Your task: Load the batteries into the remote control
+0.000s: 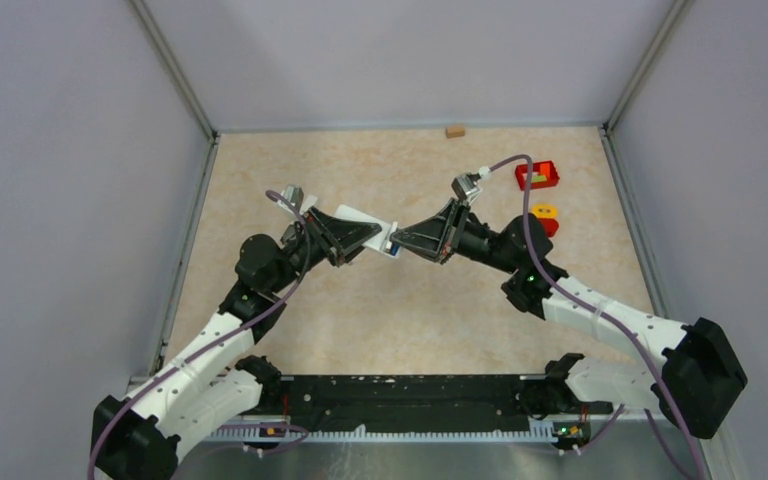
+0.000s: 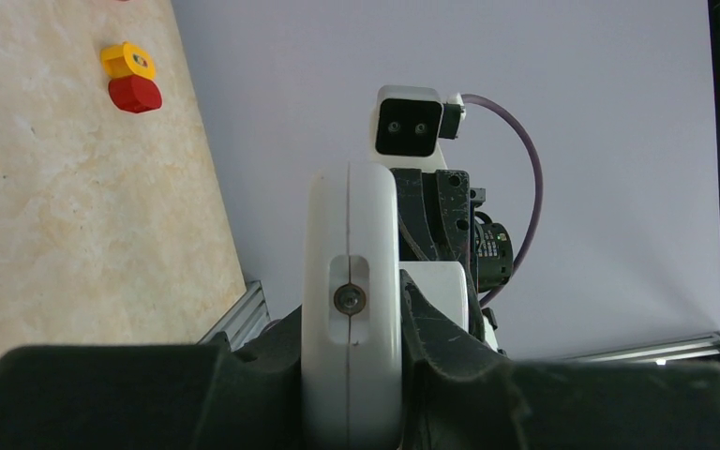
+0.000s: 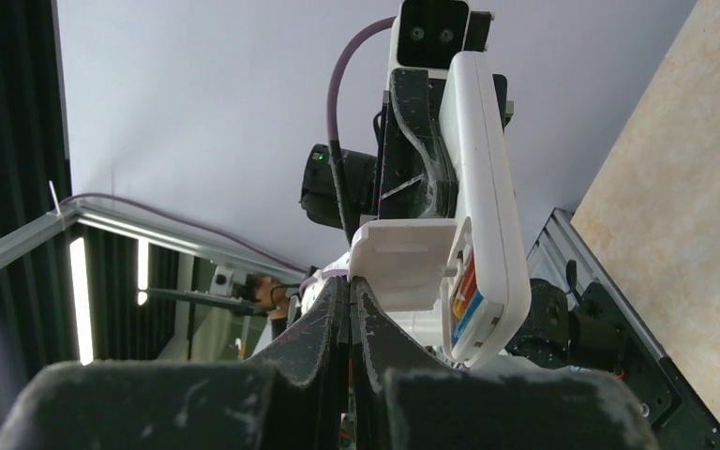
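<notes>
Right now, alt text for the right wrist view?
The right gripper, shut, has its tips at a white cover flap on the remote control, which stands edge-on. Red and blue batteries show inside it.

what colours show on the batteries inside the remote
Red-orange and blue on the batteries in the remote control; clearest in the right wrist view.

The small white oblong remote control (image 2: 350,234) looks like smooth plastic with a soft sheen, tiny grey metal screw (image 2: 349,299) in it. Black right gripper (image 3: 350,323) is matt, kinda grainy. Beige marbled surface (image 1: 410,310) looks smooth, low-gloss. Corner rails (image 1: 175,75) are brushed metal.
</notes>
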`<state>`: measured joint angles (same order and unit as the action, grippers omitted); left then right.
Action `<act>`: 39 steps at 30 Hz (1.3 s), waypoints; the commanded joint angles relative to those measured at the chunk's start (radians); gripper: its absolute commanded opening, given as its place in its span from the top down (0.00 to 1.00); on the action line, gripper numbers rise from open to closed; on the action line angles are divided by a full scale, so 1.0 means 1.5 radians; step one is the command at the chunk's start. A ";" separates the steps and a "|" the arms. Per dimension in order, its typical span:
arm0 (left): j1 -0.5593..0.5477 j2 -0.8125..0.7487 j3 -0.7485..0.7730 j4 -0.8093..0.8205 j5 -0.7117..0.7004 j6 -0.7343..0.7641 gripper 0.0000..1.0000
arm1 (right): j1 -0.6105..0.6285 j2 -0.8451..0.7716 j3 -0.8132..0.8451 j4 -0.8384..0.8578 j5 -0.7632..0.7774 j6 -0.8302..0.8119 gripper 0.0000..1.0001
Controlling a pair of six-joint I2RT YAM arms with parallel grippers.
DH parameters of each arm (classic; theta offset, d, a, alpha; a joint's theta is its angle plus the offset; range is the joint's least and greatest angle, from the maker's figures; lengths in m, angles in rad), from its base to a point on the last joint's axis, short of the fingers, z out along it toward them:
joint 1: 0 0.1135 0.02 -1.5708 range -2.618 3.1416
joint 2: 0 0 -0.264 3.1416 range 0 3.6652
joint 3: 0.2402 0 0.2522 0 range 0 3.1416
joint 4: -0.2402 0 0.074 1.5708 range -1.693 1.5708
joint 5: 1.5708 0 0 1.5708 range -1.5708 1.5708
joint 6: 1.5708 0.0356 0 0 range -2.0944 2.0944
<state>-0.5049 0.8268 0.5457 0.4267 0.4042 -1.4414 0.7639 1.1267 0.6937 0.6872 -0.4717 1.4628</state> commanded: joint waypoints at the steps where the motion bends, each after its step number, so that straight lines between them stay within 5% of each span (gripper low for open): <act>1: 0.004 -0.016 -0.006 0.057 0.008 -0.007 1.00 | 0.006 -0.001 0.004 0.025 0.010 -0.003 1.00; 22: 0.006 -0.030 -0.011 0.105 0.017 -0.051 1.00 | 0.006 0.027 -0.039 0.041 0.025 0.005 1.00; 30: 0.007 -0.028 -0.013 0.111 0.009 -0.050 1.00 | 0.006 -0.015 -0.039 -0.087 0.040 -0.035 1.00; 39: 0.011 -0.031 -0.014 0.110 0.004 -0.047 1.00 | 0.006 -0.029 -0.030 -0.167 0.054 -0.024 0.89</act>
<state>-0.4850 0.8135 0.5072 0.4500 0.3923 -1.4918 0.7639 1.0798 0.6525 0.5671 -0.4114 1.4410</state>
